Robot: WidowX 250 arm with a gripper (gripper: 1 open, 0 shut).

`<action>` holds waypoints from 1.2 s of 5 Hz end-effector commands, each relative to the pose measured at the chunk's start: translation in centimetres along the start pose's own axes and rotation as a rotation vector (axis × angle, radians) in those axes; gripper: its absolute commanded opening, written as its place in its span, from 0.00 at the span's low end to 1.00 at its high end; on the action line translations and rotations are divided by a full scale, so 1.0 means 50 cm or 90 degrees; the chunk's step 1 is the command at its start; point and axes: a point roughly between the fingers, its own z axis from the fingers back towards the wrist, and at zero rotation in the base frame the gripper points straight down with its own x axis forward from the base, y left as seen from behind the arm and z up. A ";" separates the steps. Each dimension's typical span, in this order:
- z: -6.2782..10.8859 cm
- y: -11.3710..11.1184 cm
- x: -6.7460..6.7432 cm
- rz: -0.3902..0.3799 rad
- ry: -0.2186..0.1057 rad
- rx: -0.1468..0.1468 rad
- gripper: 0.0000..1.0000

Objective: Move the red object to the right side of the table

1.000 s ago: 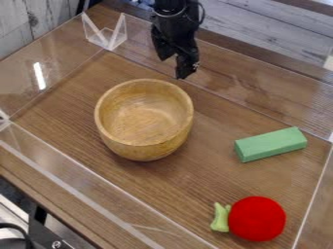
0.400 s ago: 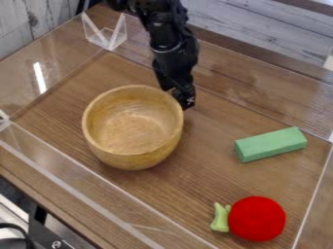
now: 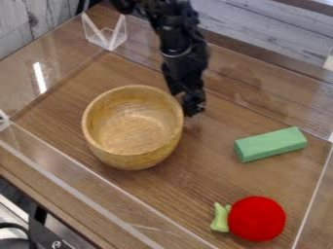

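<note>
The red object (image 3: 258, 218), a small round ball with a light-green leafy piece on its left, lies near the front right corner of the table (image 3: 182, 190). My gripper (image 3: 192, 99) hangs far from it, low over the table's middle and right against the right rim of the wooden bowl (image 3: 128, 156). Its dark fingers point down, look open, and hold nothing.
A green rectangular block (image 3: 271, 144) lies to the right, between the gripper and the red object. Low clear acrylic walls (image 3: 306, 209) edge the tabletop. A clear acrylic stand (image 3: 104, 31) sits at the back left.
My arm has come down and forward from the back of the table to the bowl's right rim. The bowl has shifted a little to the left.
</note>
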 end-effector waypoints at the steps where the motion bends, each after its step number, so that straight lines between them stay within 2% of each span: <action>1: 0.038 -0.029 0.044 -0.007 -0.039 0.024 1.00; 2: 0.037 -0.013 0.033 -0.013 -0.040 0.023 0.00; 3: 0.053 0.000 0.024 -0.014 -0.045 0.024 0.00; 5: 0.080 -0.023 0.044 0.005 -0.049 0.031 0.00; 6: 0.104 -0.042 0.044 0.009 -0.051 0.031 0.00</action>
